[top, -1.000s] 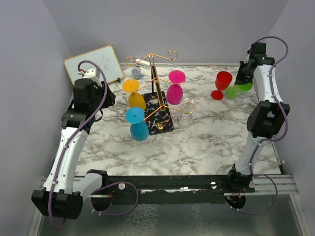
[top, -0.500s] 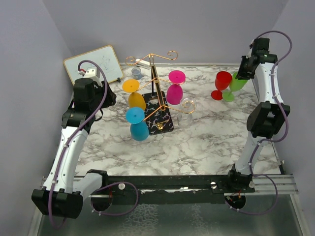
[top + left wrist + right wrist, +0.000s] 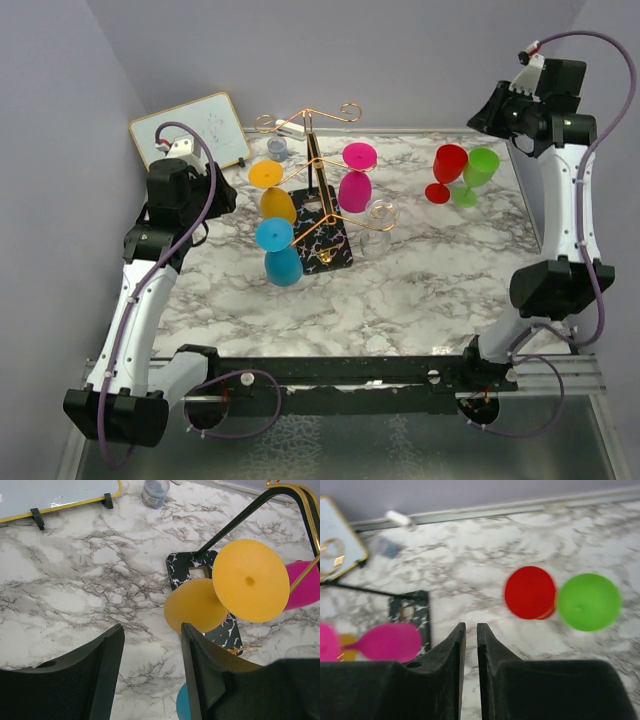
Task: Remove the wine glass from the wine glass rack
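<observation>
The wine glass rack (image 3: 318,190) is gold wire on a black veined base (image 3: 200,565). A yellow wine glass (image 3: 268,180), a pink one (image 3: 356,178), a blue one (image 3: 279,252) and a clear one (image 3: 381,215) hang from it upside down. A red glass (image 3: 448,165) and a green glass (image 3: 478,170) stand on the table at the right, touching or nearly so. My left gripper (image 3: 150,635) is open and empty, left of the yellow glass (image 3: 250,580). My right gripper (image 3: 470,627) is shut and empty, high above the red (image 3: 530,592) and green (image 3: 589,601) glasses.
A whiteboard (image 3: 190,130) leans at the back left. A small clear jar (image 3: 277,148) stands behind the rack. Walls close the table at the back and both sides. The marble top in front of the rack holds nothing.
My right gripper has let go of the green glass, which now stands beside the red one, and the arm has risen up and back. The left arm has not moved.
</observation>
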